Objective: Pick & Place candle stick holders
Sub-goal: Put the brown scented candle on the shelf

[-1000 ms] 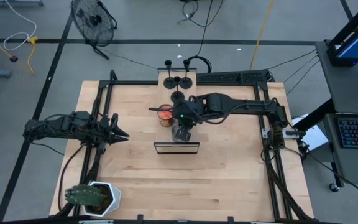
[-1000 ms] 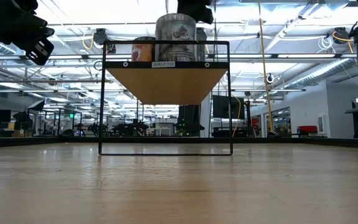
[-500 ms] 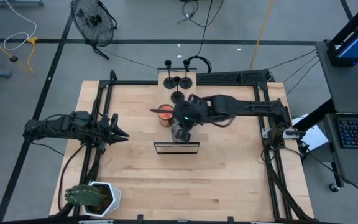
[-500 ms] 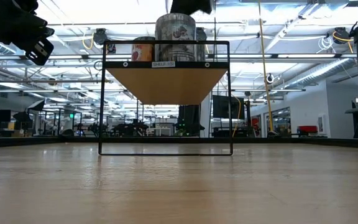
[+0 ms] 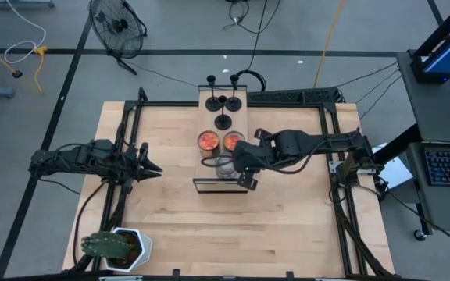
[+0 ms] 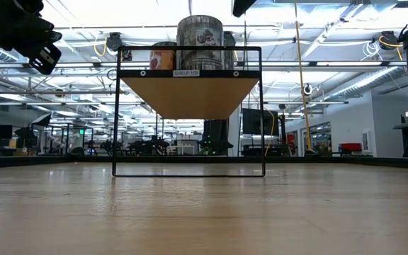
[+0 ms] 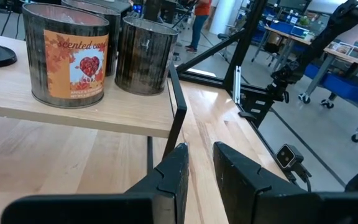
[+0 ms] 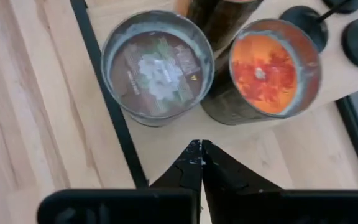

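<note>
Three black candle stick holders (image 5: pixel 223 100) (image 8: pixel 306 22) stand on their disc bases at the far end of a raised wooden shelf (image 5: pixel 243 109) (image 6: pixel 190 95). Nearer on the shelf stand two tins with orange tops (image 5: pixel 208 141) (image 8: pixel 267 67) and a silver-topped tin (image 5: pixel 223 164) (image 8: pixel 157 65). My right gripper (image 5: pixel 248 179) (image 8: pixel 201 146) hovers shut above the shelf's near edge, beside the silver-topped tin, holding nothing. My left gripper (image 5: pixel 153 168) (image 7: pixel 201 158) waits open at the table's left, level, facing the shelf.
The shelf's black frame (image 5: pixel 222 186) (image 7: pixel 176 93) rims the board and stands on thin legs. A potted cactus (image 5: pixel 116 248) sits at the table's near left corner. Bare wood lies before the shelf toward the near edge.
My right gripper has drawn back from over the tins toward the table's right and near edges, rising a little. The second orange-topped tin, hidden under the arm before, now shows. The tins and holders stand as they were.
</note>
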Action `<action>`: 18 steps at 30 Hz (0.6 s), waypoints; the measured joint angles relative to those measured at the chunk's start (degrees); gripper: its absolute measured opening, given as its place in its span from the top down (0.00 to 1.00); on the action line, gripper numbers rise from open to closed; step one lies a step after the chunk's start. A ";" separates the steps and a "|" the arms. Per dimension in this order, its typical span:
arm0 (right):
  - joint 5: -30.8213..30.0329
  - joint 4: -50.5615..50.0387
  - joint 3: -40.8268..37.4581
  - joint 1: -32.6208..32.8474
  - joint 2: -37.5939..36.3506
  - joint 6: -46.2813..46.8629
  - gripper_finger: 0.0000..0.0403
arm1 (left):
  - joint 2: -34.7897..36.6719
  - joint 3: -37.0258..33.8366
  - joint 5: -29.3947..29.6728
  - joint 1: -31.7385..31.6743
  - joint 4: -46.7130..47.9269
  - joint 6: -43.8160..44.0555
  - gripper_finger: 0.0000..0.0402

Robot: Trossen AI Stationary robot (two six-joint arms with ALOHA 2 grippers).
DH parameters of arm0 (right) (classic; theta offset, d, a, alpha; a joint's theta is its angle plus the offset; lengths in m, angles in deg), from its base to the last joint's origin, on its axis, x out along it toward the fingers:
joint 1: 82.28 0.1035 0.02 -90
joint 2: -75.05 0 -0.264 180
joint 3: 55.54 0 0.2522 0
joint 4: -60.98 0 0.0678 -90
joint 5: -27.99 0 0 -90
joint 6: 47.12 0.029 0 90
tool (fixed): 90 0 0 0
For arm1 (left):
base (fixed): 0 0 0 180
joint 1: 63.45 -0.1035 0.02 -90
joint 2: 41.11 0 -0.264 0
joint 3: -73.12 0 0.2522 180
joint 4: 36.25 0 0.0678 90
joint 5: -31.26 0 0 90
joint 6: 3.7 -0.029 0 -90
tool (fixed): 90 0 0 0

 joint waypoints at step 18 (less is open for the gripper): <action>6.07 11.41 -11.72 -2.26 0.00 -0.52 1.00 | 0.00 0.00 -0.09 0.00 -0.02 1.28 0.80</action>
